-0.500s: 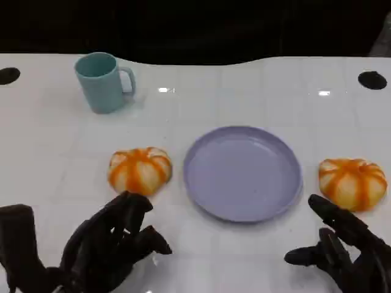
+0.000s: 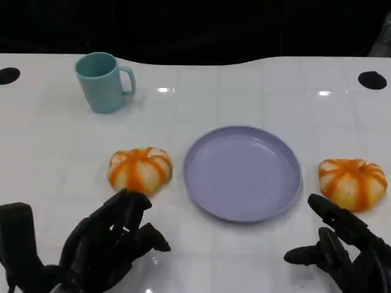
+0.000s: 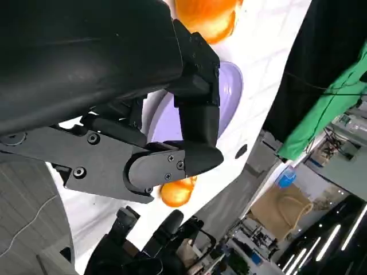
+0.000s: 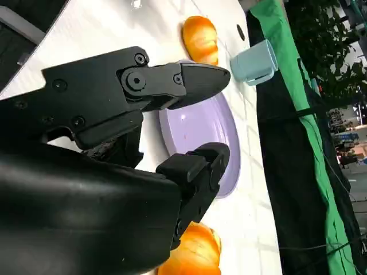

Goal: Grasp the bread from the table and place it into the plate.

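Observation:
Two orange-and-white striped breads lie on the white table. One bread (image 2: 140, 170) sits just left of the lavender plate (image 2: 242, 172); the other bread (image 2: 352, 182) sits just right of it. The plate holds nothing. My left hand (image 2: 110, 241) hovers a short way in front of the left bread, fingers apart, holding nothing. My right hand (image 2: 342, 250) is low at the near right, just in front of the right bread, fingers spread and empty. The right wrist view shows the plate (image 4: 198, 134) beyond my fingers and a bread (image 4: 192, 252) close by.
A teal mug (image 2: 101, 81) stands at the back left, well away from the hands. Two dark round holes (image 2: 372, 79) mark the table's far corners. Bare white tabletop lies between the hands and in front of the plate.

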